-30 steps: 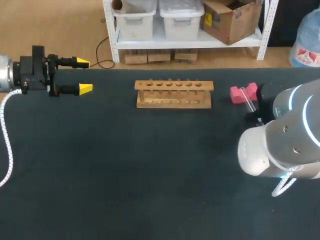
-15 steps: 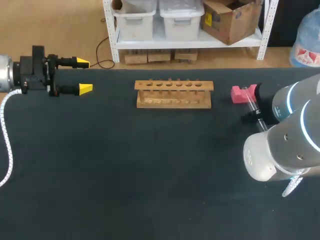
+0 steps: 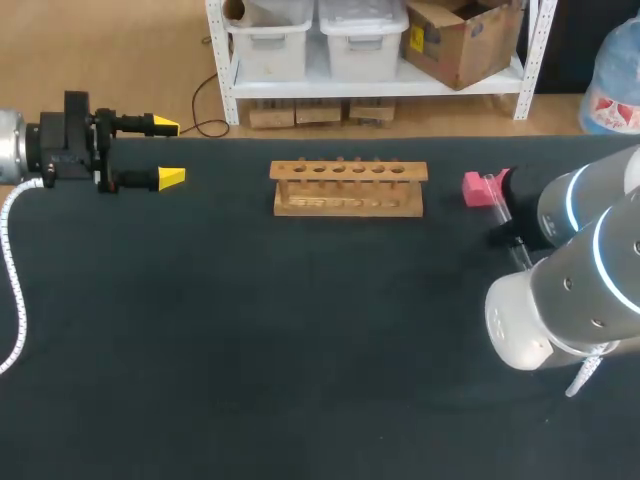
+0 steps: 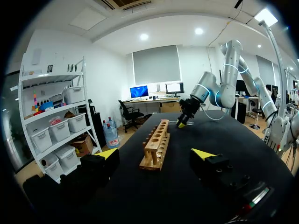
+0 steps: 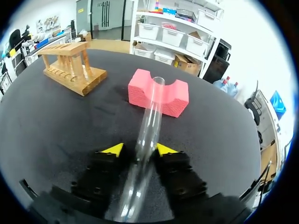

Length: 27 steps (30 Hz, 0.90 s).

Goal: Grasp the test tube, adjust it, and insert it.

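Head view first: the left gripper sits at the table's far left edge, its two yellow tips wide apart and nothing between them. The wooden rack stands at the back middle of the table, every hole vacant. Over on the right, the pink foam block lies just beside the right arm, and the test tube slants from the block towards that arm, whose bulk hides the gripper.

Left wrist view: the open fingers frame the rack, which stands ahead of them, well apart. Beyond the rack's far end, the right arm bends down to the table.

Right wrist view, and here's the close look: the right gripper straddles the tube, and the tube's open mouth rests in the notch of the pink block ahead. One fingertip sits against the glass; a sliver of dark table shows beside the other, so the jaws are narrowed but not clamped. The rack stands off to the side, beyond the block.
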{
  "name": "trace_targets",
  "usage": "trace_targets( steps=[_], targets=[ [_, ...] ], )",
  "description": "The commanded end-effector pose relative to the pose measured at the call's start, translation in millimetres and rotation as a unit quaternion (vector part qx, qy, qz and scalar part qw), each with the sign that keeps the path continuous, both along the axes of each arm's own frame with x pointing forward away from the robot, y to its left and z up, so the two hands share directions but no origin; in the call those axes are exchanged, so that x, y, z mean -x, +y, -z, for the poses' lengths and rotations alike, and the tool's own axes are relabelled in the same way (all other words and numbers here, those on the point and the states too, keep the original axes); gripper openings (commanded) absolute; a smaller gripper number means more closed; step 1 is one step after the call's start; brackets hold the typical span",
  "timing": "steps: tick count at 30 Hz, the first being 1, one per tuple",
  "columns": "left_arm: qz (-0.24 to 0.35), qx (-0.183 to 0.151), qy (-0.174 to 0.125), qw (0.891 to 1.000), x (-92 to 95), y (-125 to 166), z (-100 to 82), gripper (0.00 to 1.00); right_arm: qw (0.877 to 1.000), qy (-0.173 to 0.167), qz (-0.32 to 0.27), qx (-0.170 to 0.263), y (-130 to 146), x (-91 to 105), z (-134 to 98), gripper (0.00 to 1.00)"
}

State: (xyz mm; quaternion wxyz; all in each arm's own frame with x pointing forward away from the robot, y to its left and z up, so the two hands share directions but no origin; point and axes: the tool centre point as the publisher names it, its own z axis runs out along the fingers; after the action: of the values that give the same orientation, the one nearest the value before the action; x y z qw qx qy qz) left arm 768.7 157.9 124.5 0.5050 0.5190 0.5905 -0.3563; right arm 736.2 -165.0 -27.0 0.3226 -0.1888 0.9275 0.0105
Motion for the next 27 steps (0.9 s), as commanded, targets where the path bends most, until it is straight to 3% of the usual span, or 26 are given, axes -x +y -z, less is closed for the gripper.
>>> trace_targets(
  steps=[1, 9, 12, 27],
  targets=[
    [-0.001, 0.001, -0.002, 1.0, 1.3, 0.4, 0.9, 1.0, 1.0, 0.003, -0.003, -0.003, -6.3, -1.2, 2.6, 0.25],
    [-0.001, 0.001, -0.002, 1.0, 1.3, 0.4, 0.9, 1.0, 1.0, 0.009, 0.001, -0.008, -7.5, -1.0, 3.2, 0.14],
    [-0.001, 0.001, -0.002, 1.0, 1.3, 0.4, 0.9, 1.0, 1.0, 0.011, 0.006, -0.012, -8.5, -0.8, 3.1, 0.0],
    [-0.001, 0.001, -0.002, 1.0, 1.3, 0.4, 0.9, 1.0, 0.998, 0.022, 0.046, -0.043, -8.6, -2.6, -3.7, 0.0]
  ],
)
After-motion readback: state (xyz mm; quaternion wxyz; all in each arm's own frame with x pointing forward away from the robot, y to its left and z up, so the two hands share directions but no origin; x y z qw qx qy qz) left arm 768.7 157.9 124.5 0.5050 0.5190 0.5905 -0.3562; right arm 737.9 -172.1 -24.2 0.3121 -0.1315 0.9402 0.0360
